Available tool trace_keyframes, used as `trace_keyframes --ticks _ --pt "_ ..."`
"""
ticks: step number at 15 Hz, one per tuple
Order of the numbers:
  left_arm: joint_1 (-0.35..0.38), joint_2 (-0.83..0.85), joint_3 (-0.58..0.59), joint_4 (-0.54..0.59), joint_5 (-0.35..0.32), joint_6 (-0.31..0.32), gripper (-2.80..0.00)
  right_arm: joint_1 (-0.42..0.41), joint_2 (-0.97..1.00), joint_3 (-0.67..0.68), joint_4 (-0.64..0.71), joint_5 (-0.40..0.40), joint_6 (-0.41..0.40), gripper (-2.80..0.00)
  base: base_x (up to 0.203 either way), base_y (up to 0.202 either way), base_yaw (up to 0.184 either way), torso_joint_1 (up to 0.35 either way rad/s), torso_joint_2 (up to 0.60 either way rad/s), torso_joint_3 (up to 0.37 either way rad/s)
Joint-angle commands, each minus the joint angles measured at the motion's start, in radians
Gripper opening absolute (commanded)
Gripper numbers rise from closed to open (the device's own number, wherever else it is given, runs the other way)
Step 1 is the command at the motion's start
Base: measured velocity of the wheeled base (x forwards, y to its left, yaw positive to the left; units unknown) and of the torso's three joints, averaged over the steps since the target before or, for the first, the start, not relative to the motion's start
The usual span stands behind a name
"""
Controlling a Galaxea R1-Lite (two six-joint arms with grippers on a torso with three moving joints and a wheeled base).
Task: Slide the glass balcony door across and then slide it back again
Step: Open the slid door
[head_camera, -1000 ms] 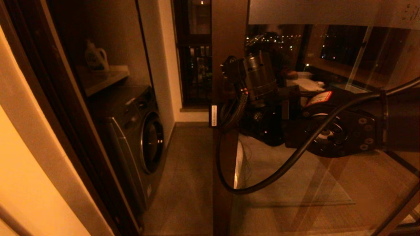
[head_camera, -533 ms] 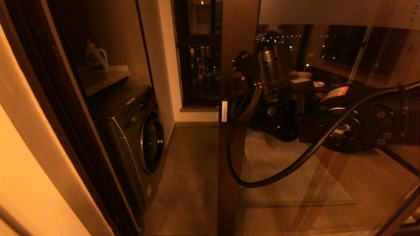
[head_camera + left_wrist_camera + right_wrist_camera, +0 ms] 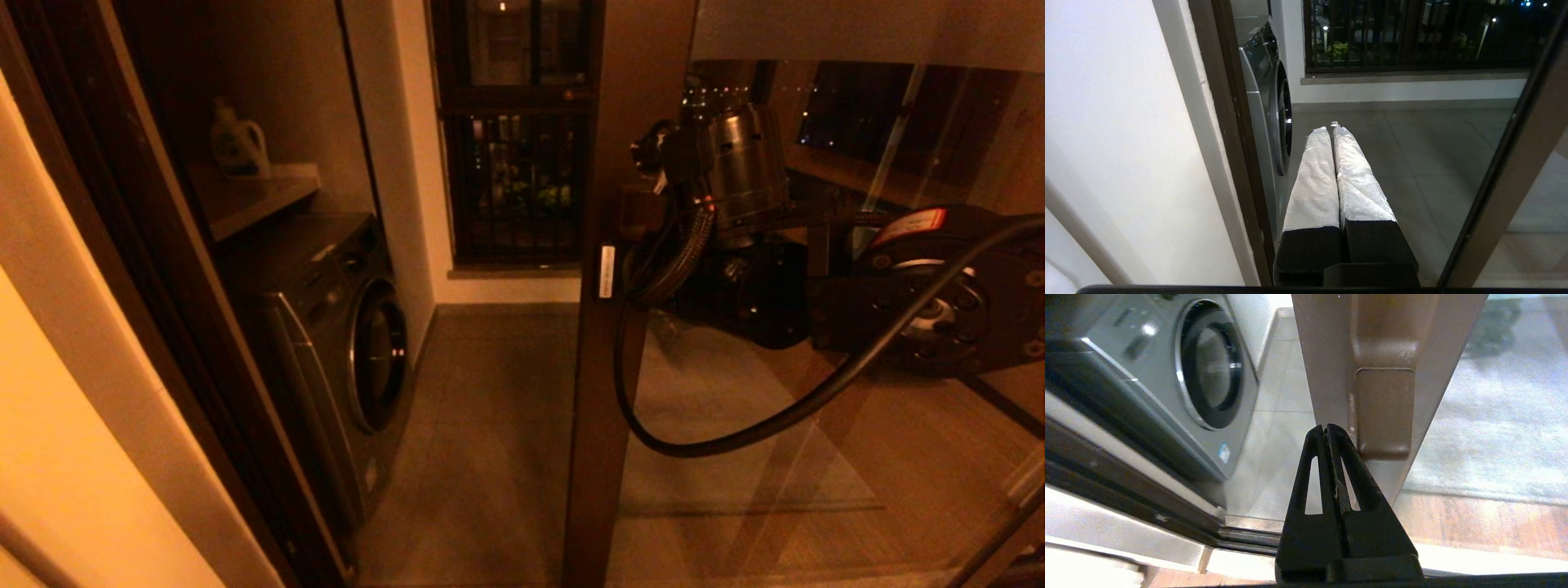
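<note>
The glass balcony door [image 3: 816, 457] has a brown wooden stile [image 3: 608, 367] and a frosted top band [image 3: 857, 28], and it stands right of the open gap. My right arm [image 3: 922, 302] reaches across in front of the glass to the stile. My right gripper [image 3: 1326, 428] is shut with nothing held. Its tips rest against the stile [image 3: 1323, 375], right beside the recessed pull. My left gripper [image 3: 1329, 130] is shut and empty, hanging low in the doorway and pointing at the balcony floor. The stile's edge [image 3: 1494, 175] is off to one side of it.
A grey washing machine [image 3: 343, 327] stands at the left of the balcony under a shelf with a detergent bottle [image 3: 238, 143]. The fixed dark jamb [image 3: 163, 286] bounds the opening on the left. A dark window with railing bars [image 3: 514, 163] is at the back. The floor track [image 3: 1241, 539] runs below.
The door stile and my right arm have moved to the right together, and the open gap has widened. More of the barred window shows behind it.
</note>
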Motion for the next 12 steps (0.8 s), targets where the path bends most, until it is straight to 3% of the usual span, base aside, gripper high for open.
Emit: trace_keyframes --ticks 1,12 --pt "0.000 0.001 0.040 -0.001 0.000 0.000 -2.80 -0.010 -0.029 0.032 0.000 0.006 0.002 -2.80 0.000 0.000 0.000 0.000 0.00 0.000" --pt "0.000 0.001 0.040 -0.001 0.000 0.000 -2.80 -0.118 -0.112 0.115 -0.003 0.007 0.002 -2.80 0.000 0.000 0.000 0.000 0.00 0.000"
